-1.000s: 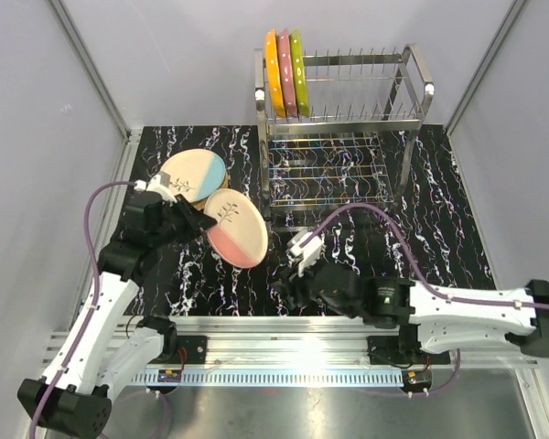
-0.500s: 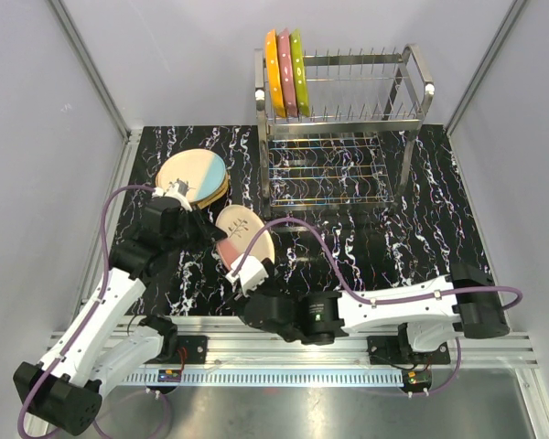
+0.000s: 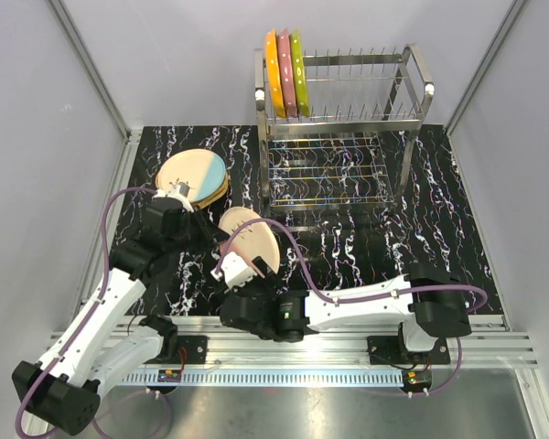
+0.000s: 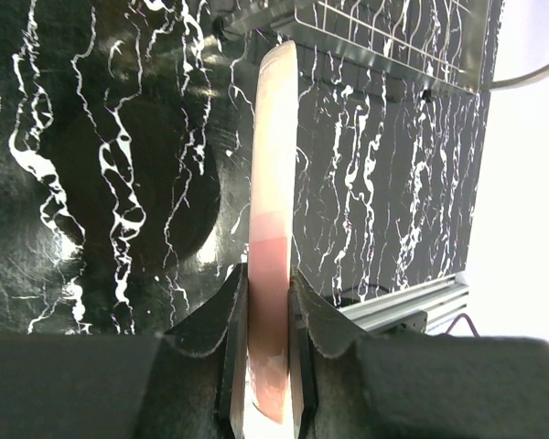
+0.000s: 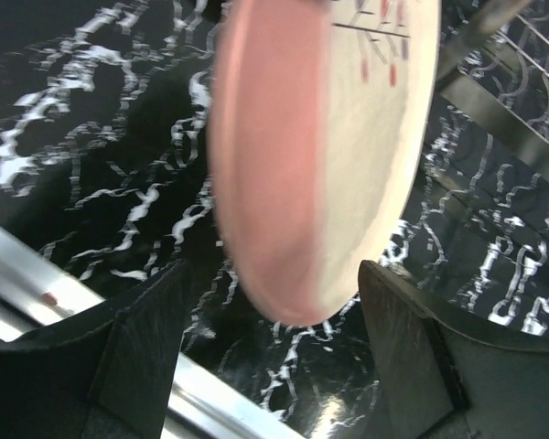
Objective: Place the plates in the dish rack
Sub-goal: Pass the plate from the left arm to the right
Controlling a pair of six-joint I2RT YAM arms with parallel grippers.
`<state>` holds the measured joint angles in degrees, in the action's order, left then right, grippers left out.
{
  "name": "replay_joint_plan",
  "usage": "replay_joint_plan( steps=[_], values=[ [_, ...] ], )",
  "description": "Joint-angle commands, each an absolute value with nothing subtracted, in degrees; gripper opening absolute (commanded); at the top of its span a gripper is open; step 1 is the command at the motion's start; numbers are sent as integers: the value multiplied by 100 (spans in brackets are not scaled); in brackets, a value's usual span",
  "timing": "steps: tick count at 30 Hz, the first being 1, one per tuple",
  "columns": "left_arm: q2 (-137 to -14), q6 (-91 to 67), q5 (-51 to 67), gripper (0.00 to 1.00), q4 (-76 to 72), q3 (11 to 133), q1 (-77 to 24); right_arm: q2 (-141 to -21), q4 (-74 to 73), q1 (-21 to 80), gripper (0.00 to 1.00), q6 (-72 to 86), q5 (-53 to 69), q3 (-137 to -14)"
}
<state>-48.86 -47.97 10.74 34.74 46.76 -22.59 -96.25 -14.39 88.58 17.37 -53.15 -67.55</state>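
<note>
1. We are clamping the left pincer [image 4: 267, 306] on the rim of a pink-and-cream plate [image 3: 250, 240], one finger pressing each face.
2. We are holding that plate on edge, to the front-left of the dish rack [image 3: 419, 87] and near its lower tier. We cannot tell whether it is touching the counter [image 3: 439, 210].
3. We are keeping the right pincer [image 5: 273, 265] spread wide apart, just in front of the same plate on the side away from the dish rack. In the right wrist view the plate's lower edge is sitting between the two fingers with a gap on each side.
4. We are seeing a stack of plates [image 3: 194, 176] lying flat on the counter, left of the dish rack, with a cream-and-blue plate on top.
5. We are seeing an orange plate [image 3: 272, 69], a pink plate [image 3: 285, 73] and a lime-green plate [image 3: 297, 66] standing upright at the left end of the dish rack's upper tier.
</note>
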Motion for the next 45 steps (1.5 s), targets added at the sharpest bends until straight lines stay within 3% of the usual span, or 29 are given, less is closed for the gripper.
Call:
replay_joint_plan(
  steps=[1, 7, 16, 20, 25, 26, 33, 38, 45],
  values=[
    [-4650, -5036, 1512, 0, 2918, 5080, -2312, -9589, -1565, 8658, 80, 1881, -5827, -6900],
    [-4632, -5106, 1626, 0, 2944, 5045, -2329, -9650, -1556, 8587, 71, 1705, -5818, -6873],
    [-4676, -5291, 1881, 0, 2874, 5071, -2355, -9984, -1836, 8587, 73, 1608, -6055, -7145],
    [-4693, -5361, 2013, 0, 2839, 5027, -2356, -10160, -2057, 8587, 69, 1617, -6328, -7295],
    [-4702, -5317, 2048, 0, 2760, 4966, -2355, -10064, -2057, 8587, 52, 1635, -6451, -7225],
    [-4702, -5291, 2030, 0, 2760, 4931, -2355, -10037, -2065, 8596, 42, 1626, -6477, -7216],
    [-4807, -5273, 2004, 0, 2549, 4816, -2355, -9747, -1890, 8701, 11, 1565, -6434, -7040],
    [-5009, -5238, 1960, 4, 2382, 4895, -2355, -9615, -1907, 8798, 0, 1669, -6337, -6970],
    [-5264, -5115, 1811, 20, 2347, 5132, -2355, -9282, -1793, 8859, 0, 1898, -6231, -6724]
  ],
)
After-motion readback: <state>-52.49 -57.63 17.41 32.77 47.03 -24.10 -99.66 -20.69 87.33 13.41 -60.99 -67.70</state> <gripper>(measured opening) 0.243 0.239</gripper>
